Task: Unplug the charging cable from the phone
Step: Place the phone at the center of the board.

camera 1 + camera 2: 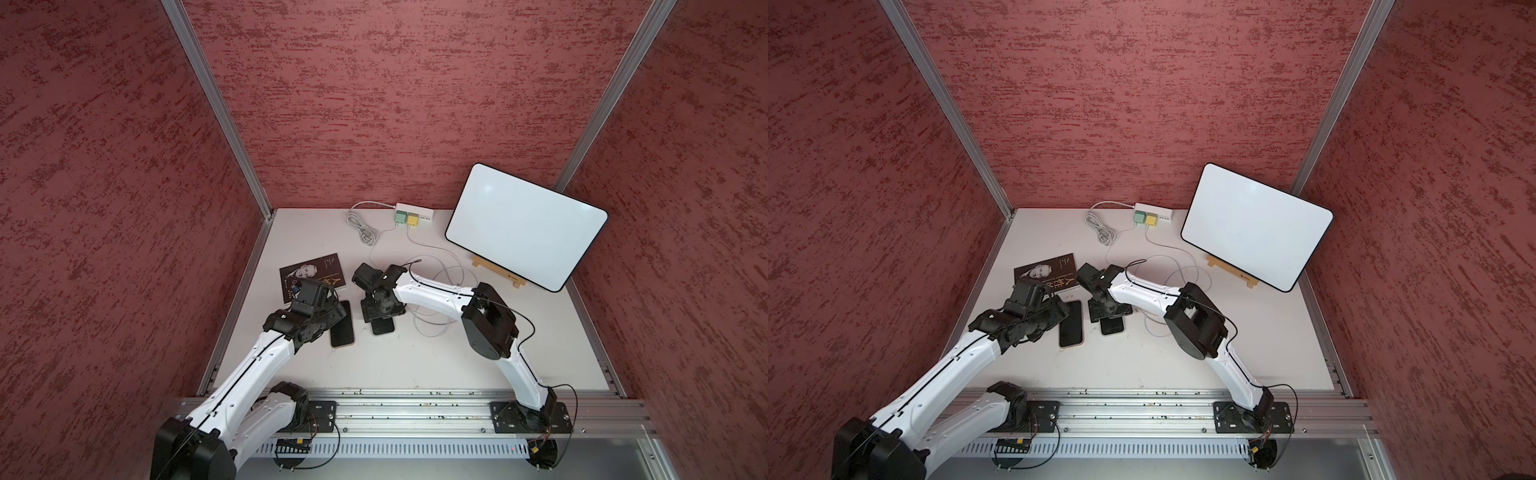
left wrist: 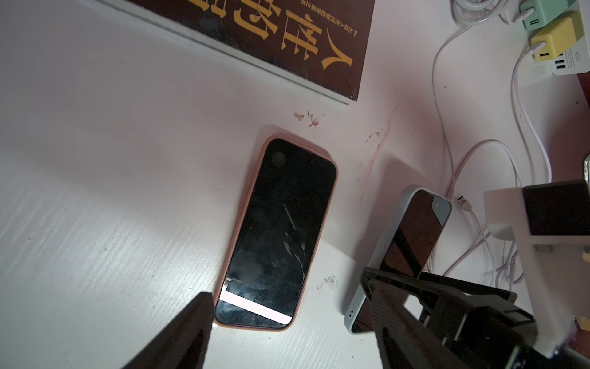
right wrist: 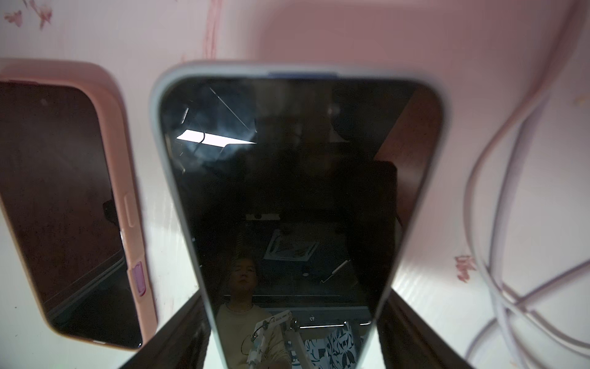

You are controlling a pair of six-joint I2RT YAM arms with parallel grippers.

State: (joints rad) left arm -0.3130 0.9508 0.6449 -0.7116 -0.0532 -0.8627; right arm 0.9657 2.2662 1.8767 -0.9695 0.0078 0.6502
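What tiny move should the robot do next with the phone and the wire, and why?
Probably open the right gripper, then lift it straight up, off the grey-cased phone. The charging cable's plug already lies loose on the table, just past that phone's end, so the unplugging looks done. The gripper's fingers sit on both sides of the phone; most likely they squeeze it.

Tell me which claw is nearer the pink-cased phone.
Left. The left claw hovers above the table by the pink-cased phone; the right claw sits astride the grey-cased phone beside it.
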